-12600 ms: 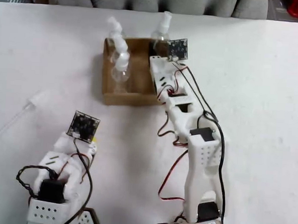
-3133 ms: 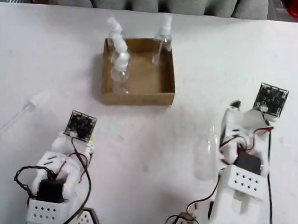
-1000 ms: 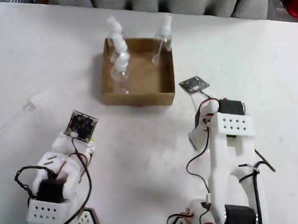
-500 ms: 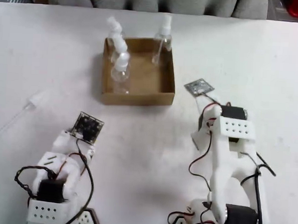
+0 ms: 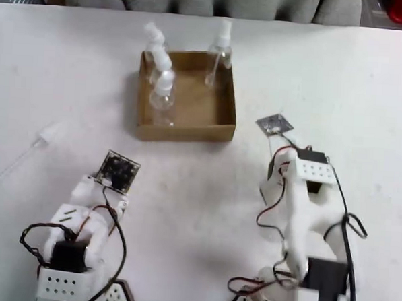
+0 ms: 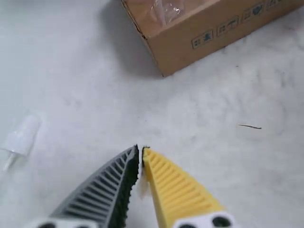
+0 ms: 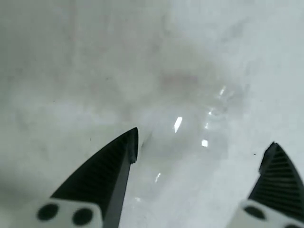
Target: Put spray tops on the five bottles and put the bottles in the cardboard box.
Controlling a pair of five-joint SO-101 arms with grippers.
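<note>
Right hand (image 7: 204, 137) spread wide, one jaw to each side of a clear bottle (image 7: 187, 142), seemingly lying flat on the counter (image 5: 340, 77), apart from both jaws and not yet gripped. Wide spread presumably to clear the round body before closing. No spray top evident on this bottle, though neck too faint to tell for sure. Left hand (image 6: 141, 149) pinched narrow low over the counter, tips together, nothing evident between them; placed well short of the cardboard box (image 5: 185, 131), probably to leave room for the other arm. Loose spray top (image 5: 50, 132) with long dip tube lying flat toward the counter's left side, well apart from both hands, likely the mate for the bottle under the right hand. Inside the box, capped bottles (image 5: 163, 89) standing upright along the far and left walls, leaving bare floor toward the near right corner for more. Likely step in hand: grasping the bare bottle for fitting a top.
</note>
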